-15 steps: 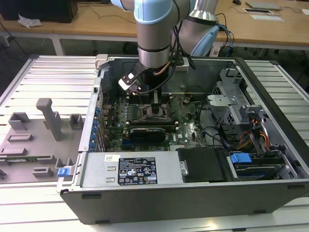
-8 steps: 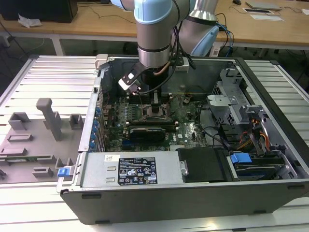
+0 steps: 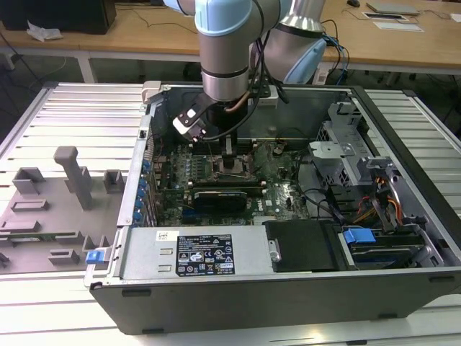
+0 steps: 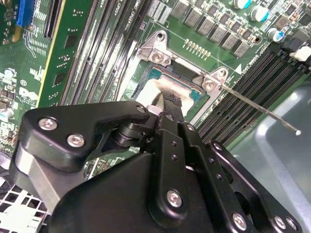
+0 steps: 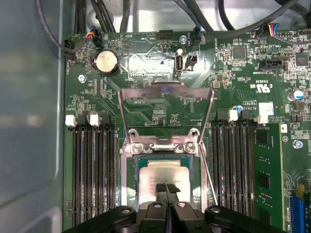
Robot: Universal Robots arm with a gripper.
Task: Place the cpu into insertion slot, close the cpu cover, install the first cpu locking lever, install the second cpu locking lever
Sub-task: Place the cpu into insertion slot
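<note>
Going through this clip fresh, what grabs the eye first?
The pale cpu lying in the insertion slot, with the gripper shut right over it, in the first wrist view. At the slot's edge the cpu cover stands swung up, open. In the exterior view the arm reaches down into the open computer case.

coin battery (image 5: 105,61) near black memory slots (image 5: 92,170); grey fixture blocks (image 3: 75,173) outside open computer case (image 3: 288,303).

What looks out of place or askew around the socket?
Nothing looks damaged. The cpu lies square in the insertion slot, under the closed gripper. The cpu cover stands open, and a thin locking lever sticks out free.
</note>
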